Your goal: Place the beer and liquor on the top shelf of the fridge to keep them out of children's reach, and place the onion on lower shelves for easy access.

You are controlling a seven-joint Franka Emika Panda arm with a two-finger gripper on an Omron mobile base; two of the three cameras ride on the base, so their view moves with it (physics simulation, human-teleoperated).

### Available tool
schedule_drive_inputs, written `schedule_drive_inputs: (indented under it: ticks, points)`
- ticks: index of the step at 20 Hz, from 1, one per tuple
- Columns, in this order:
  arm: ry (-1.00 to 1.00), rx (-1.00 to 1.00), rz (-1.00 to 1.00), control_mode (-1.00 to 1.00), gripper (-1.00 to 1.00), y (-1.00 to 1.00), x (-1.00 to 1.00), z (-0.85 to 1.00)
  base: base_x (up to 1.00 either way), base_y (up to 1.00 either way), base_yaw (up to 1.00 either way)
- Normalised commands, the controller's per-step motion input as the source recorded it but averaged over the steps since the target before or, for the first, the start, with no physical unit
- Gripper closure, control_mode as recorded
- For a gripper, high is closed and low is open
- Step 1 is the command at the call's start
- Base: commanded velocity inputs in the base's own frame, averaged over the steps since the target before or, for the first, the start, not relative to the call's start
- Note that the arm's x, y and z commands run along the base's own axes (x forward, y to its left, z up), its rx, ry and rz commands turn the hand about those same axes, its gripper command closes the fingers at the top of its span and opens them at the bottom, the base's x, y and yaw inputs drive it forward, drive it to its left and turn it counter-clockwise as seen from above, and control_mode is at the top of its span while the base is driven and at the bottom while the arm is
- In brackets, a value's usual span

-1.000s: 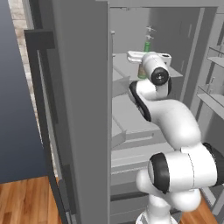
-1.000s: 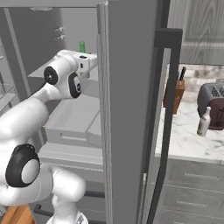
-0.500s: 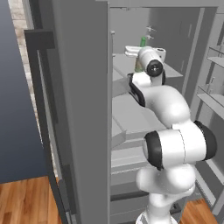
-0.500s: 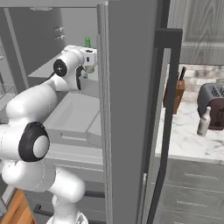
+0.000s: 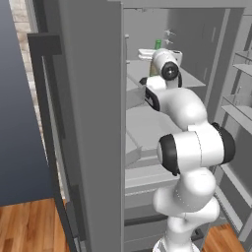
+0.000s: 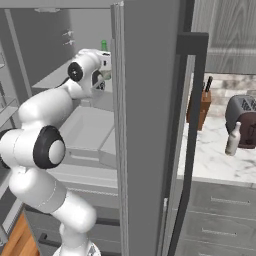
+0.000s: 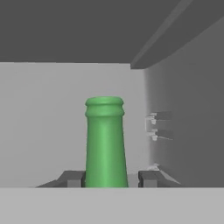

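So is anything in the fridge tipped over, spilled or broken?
Nothing stands out. The beer stands upright between the gripper fingers, inside the open fridge by the top shelf. No spill or damage shows. The liquor stands upright on the counter beside the toaster.
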Motion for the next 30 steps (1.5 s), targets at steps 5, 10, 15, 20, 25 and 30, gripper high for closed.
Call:
schedule_drive_inputs:
  ticks: [5,10,15,20,25,30]
  points:
    - [-0.03,0.00,0.02,-1.00,-1.00,0.00,0.26,0.00,0.00,0.00,0.00]
    - [-0.02,0.00,0.02,-1.00,-1.00,0.00,0.01,0.00,0.00,0.00,0.00]
    - [0.00,-0.05,0.00,-1.00,-1.00,0.00,-0.10,-0.02,0.00,0.00,0.00]
    - [0.00,-0.05,0.01,-1.00,-1.00,0.05,-0.43,-0.08,0.00,0.00,0.00]
    - [0.01,-0.07,0.04,-1.00,-1.00,0.21,-0.68,0.00,0.00,0.00,0.00]
    - [0.04,-0.01,0.10,-1.00,-1.00,0.02,-0.95,0.00,0.00,0.00,0.00]
